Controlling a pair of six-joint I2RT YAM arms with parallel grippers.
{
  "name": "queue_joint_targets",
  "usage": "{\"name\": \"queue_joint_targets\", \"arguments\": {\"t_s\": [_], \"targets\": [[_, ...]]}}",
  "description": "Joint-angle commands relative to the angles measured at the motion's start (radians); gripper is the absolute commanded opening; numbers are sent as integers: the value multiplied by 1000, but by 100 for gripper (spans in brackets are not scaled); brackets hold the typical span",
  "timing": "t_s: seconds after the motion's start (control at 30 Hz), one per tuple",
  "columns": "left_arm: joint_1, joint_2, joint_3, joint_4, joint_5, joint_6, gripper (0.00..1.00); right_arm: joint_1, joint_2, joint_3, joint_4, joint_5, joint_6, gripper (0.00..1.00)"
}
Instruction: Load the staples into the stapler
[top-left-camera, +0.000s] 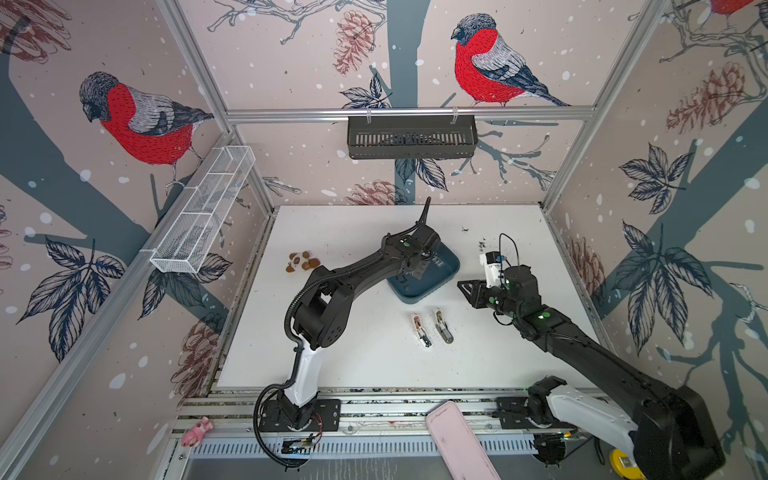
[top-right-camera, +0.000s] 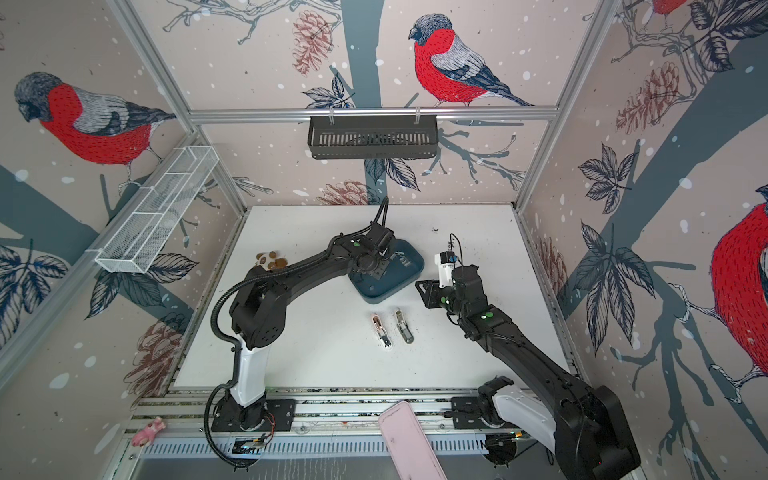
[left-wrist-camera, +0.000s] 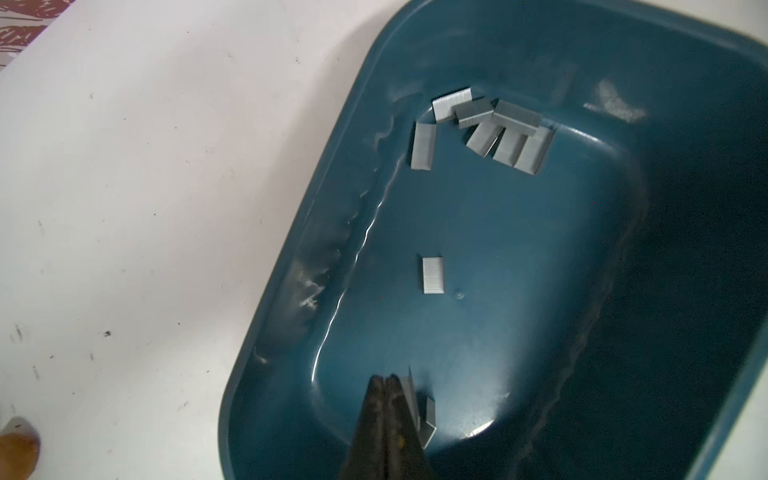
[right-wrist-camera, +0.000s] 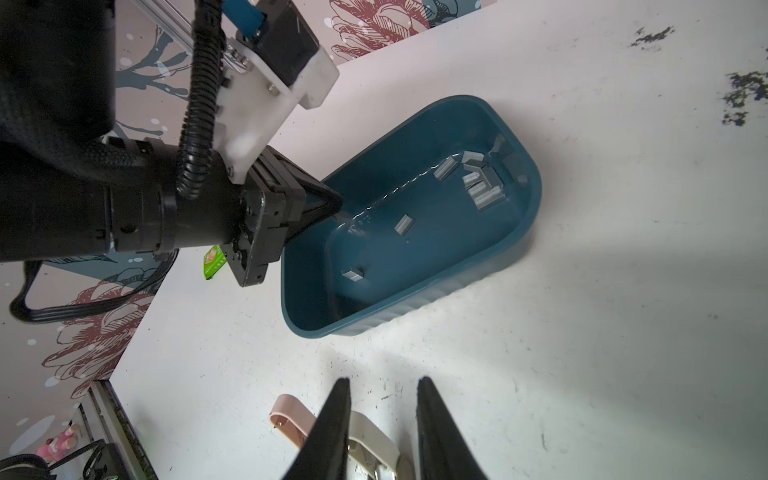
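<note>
1. The staples (left-wrist-camera: 515, 113), short silvery strips, are lying inside a dark blue tray (left-wrist-camera: 270, 415). Most are heaped against one end. One strip (left-wrist-camera: 432, 275) is sitting alone mid-floor, and another (left-wrist-camera: 430, 415) is resting just beside the tips of the left end effector (left-wrist-camera: 386, 380).
2. The left end effector is reaching down into that tray with its fingers pressed together. Whether a strip is pinched between them cannot be told. In the right wrist view the nearest strip is looking more like it is lying on the tray floor.
3. Two mini staplers, a pink stapler (top-left-camera: 420, 330) and a beige stapler (top-left-camera: 443, 326), are lying side by side on the white bench (top-left-camera: 353, 353), near the tray but apart from it. Metal is showing along both, so they are probably lying open. No strip is visible in either, though they are appearing small in both top views.
4. The right end effector (right-wrist-camera: 383, 380) is hovering off to the right of the staplers with its fingers parted and nothing between them.
5. Judging progress, the task is sitting at an early stage. Picking up a strip is underway at best. Carrying it over, seating it in a stapler's channel and closing the stapler are all remaining.
</note>
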Motion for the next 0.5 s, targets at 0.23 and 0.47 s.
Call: {"name": "queue_joint_targets", "arguments": {"t_s": [0.23,0.47], "targets": [[25,-126,-92,47,76,-55,0,21,-1,-10,40,-9,13,29],[31,-309,-267,68,68,-100,0,61,-19,-9,30,18,17,29]]}}
